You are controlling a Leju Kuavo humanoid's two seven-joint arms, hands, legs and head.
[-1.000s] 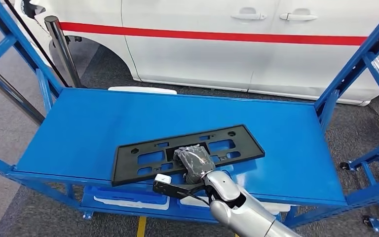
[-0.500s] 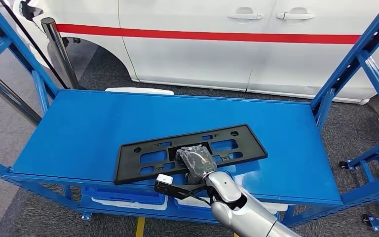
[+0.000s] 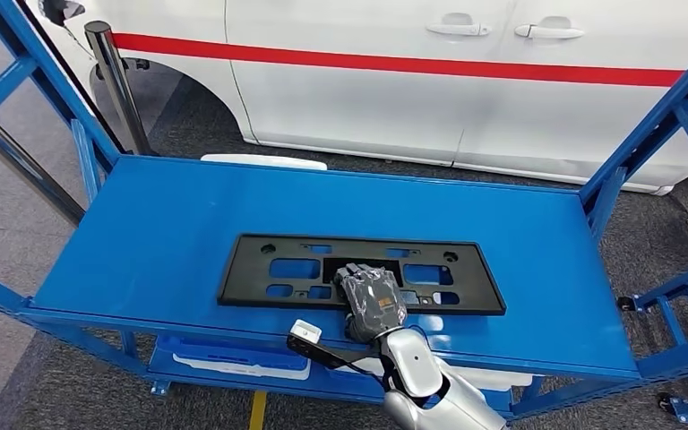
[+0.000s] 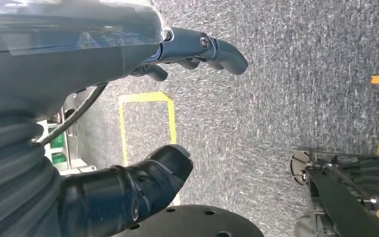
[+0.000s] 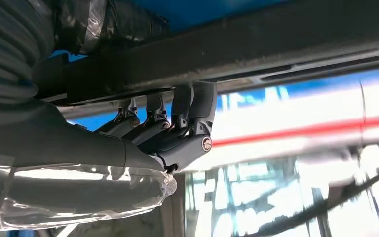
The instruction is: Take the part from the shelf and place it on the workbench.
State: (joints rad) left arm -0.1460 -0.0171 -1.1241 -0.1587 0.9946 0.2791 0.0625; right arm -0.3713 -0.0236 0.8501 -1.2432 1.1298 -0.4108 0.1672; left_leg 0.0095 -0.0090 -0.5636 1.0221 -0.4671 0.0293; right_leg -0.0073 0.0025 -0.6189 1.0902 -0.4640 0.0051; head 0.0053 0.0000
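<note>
We see the left hand (image 4: 177,103) hanging over grey carpet, fingers apart, holding nothing. The black part (image 3: 287,268) is held up above the blue shelf (image 3: 143,233), near its front edge. Our right hand (image 3: 372,300) grips the part's near edge, fingers curled around it.

Bright, even overhead light; soft shadows on the blue shelf (image 3: 170,233). Right wrist view's background is blurred and overexposed.
</note>
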